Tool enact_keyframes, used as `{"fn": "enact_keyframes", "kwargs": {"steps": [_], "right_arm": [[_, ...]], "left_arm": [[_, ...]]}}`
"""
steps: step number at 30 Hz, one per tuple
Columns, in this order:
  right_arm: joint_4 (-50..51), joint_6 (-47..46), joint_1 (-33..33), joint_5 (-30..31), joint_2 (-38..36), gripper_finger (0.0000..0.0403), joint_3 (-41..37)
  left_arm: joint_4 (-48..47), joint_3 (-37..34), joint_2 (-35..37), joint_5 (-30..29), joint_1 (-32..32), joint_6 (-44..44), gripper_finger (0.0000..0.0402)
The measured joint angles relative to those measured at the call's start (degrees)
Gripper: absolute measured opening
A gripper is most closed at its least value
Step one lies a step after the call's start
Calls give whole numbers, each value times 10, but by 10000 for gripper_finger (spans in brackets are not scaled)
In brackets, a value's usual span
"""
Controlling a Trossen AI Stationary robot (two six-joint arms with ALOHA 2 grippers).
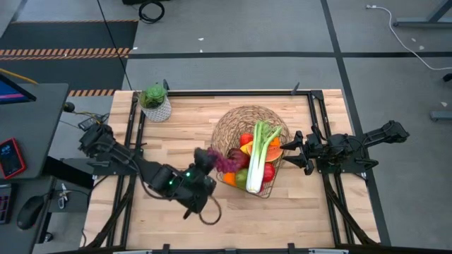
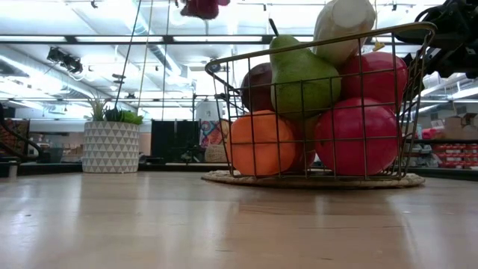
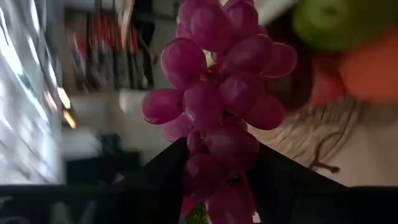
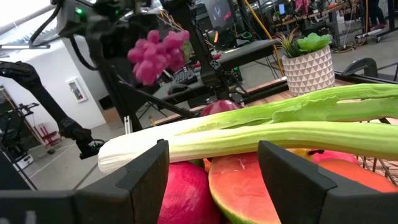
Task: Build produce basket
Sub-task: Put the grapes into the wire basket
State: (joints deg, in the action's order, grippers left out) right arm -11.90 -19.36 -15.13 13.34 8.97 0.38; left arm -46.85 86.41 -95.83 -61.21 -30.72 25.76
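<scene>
The basket (image 1: 248, 144) sits right of centre on the counter (image 1: 176, 141), celery (image 1: 263, 154) lying across fruit inside; plant pot (image 1: 155, 104) far left; grapes (image 1: 224, 161) just left of the basket.

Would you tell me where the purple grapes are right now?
In the high view the grapes hang from the left gripper, raised just over the basket rim on its left side, beside the celery stalk.
</scene>
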Motion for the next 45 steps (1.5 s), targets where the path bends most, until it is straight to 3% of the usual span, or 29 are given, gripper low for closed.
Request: {"fn": "enact_keyframes", "kwargs": {"steps": [6, 10, 14, 24, 30, 45], "right_arm": [[0, 0, 0, 0, 0, 250, 0], [0, 0, 0, 0, 0, 250, 0], [0, 0, 0, 0, 0, 250, 0], [0, 0, 0, 0, 0, 250, 0], [0, 0, 0, 0, 0, 250, 0], [0, 0, 0, 0, 0, 250, 0]], "left_arm": [[0, 0, 0, 0, 31, -278, 158], [0, 0, 0, 0, 37, -387, 158], [6, 0, 3, 6, 36, -439, 158], [11, 0, 87, 187, 76, -575, 158], [17, 0, 106, 248, 91, -644, 158], [124, 0, 103, 432, 138, -721, 158]]}}
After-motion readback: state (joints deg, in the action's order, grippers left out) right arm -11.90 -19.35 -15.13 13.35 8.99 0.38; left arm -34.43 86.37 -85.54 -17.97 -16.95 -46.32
